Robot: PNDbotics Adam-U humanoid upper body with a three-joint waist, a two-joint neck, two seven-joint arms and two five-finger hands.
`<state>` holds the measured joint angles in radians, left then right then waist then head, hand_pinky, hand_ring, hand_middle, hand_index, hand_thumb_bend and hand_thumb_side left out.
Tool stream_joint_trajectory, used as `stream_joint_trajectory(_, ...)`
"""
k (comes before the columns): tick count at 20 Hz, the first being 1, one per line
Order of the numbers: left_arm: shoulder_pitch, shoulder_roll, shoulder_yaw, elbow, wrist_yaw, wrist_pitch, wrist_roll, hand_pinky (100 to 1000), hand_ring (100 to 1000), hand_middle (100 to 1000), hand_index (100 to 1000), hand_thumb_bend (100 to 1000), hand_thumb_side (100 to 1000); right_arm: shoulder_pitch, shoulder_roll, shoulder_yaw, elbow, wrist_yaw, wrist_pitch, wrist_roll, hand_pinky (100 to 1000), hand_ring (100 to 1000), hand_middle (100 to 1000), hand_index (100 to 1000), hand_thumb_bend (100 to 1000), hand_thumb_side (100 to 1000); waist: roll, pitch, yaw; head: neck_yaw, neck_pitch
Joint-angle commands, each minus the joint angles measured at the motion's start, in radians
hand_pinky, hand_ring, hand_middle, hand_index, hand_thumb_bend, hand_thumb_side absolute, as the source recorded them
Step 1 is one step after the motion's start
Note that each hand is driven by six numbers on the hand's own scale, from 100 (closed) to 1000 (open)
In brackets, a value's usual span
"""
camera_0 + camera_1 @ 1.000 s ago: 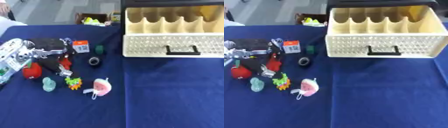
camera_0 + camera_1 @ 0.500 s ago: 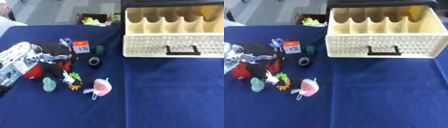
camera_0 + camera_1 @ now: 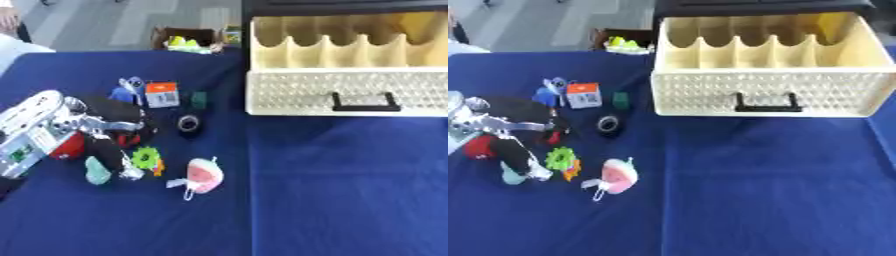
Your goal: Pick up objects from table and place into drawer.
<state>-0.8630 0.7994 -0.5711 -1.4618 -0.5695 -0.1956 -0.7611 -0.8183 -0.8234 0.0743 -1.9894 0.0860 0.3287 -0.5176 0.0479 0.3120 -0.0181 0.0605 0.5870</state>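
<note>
— Where's the left hand [image 3: 105, 137] now?

— Over at nine o'clock on the blue table [image 3: 332, 190], in among the heap of small things. Its fingers point down and reach over a red object, with the green spiky toy [image 3: 146, 158] just beyond their tips, but whether it has hold of anything I cannot tell; the black palm hides the contact.

— And the right hand?

— Nowhere in sight.

— What else is in that heap?

— A teal piece [image 3: 96, 171] at the hand's seven o'clock, a pink-and-white toy [image 3: 203, 176] with a loop at about four o'clock from it, a dark ring [image 3: 188, 123] at two o'clock, then an orange-and-white cube [image 3: 161, 94], a small dark green block [image 3: 199, 99] and a blue-and-white figure [image 3: 128, 90] toward twelve.

— Why all bunched on that side?

— I'd guess so the left arm can reach each one without stretching, and the drawer [image 3: 767, 75] stands open at one o'clock, well apart, its cream dividers facing up so things can be dropped straight in.

— Anything in it yet?

— Only something yellow [image 3: 831, 22] at the far right compartment; the rest look bare. So the job seems barely begun.
</note>
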Motion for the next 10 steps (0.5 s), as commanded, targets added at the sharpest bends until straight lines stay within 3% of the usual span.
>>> stream_joint_trajectory(1,-0.012,0.023,0.001,-0.003,-0.022,0.001,0.013,400,513,625,880,428,667,-0.012,-0.025,-0.016,-0.011,-0.007,-0.001,-0.004,555,395,326,688,100,1000,-0.004,-0.018,-0.001,0.006,-0.009)
stream_joint_trajectory(10,0.004,0.010,-0.011,0.009,-0.054,0.005,0.079,330,483,592,858,391,626,-0.010,-0.021,-0.022,-0.011,-0.015,-0.002,-0.010,556,394,325,686,100,1000,-0.009,-0.014,-0.004,0.010,-0.008)
